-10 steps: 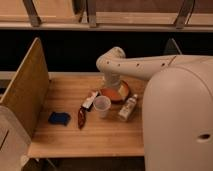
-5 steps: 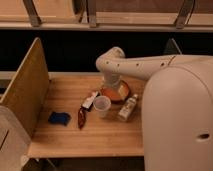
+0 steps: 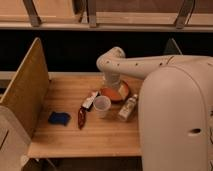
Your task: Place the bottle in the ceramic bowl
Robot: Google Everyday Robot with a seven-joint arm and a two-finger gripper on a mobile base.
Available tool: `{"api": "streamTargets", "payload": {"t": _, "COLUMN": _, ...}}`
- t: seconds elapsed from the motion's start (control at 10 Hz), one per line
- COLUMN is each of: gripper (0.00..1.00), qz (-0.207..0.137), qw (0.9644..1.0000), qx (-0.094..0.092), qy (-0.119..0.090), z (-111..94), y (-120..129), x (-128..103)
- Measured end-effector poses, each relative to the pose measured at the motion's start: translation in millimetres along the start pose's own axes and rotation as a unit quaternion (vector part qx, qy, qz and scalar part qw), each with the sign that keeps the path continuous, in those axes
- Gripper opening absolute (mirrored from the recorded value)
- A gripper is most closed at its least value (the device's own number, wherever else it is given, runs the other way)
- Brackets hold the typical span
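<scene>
The small pale bottle (image 3: 128,107) with a tan label lies on its side on the wooden table, just right of the translucent white cup (image 3: 102,106) and at the front right of the orange-red ceramic bowl (image 3: 118,93). My gripper (image 3: 111,86) hangs down from the white arm (image 3: 135,64) over the bowl's left rear edge and hides part of it. The gripper is apart from the bottle, up and to the left of it.
A dark red-brown elongated object (image 3: 81,116) and a small white and dark packet (image 3: 90,99) lie left of the cup. A blue object (image 3: 59,118) lies farther left. A wooden side panel (image 3: 25,87) stands along the table's left edge. My white body (image 3: 175,120) fills the right.
</scene>
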Motion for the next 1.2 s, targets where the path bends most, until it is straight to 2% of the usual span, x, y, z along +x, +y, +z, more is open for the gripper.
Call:
{"api": "streamTargets", "payload": {"t": 0.2, "gripper": 0.80, "qz": 0.027, "qw": 0.9995, "qx": 0.011, "qy": 0.008, "z": 17.2, "y": -19.7, "x": -16.4}}
{"api": "streamTargets", "payload": {"t": 0.4, "gripper": 0.80, "qz": 0.051, "qw": 0.9985, "qx": 0.010, "qy": 0.013, "z": 25.0, "y": -37.6, "x": -24.9}}
{"api": "streamTargets", "payload": {"t": 1.2, "gripper": 0.80, "qz": 0.050, "qw": 0.9986, "qx": 0.008, "qy": 0.013, "z": 25.0, "y": -33.5, "x": -23.3}}
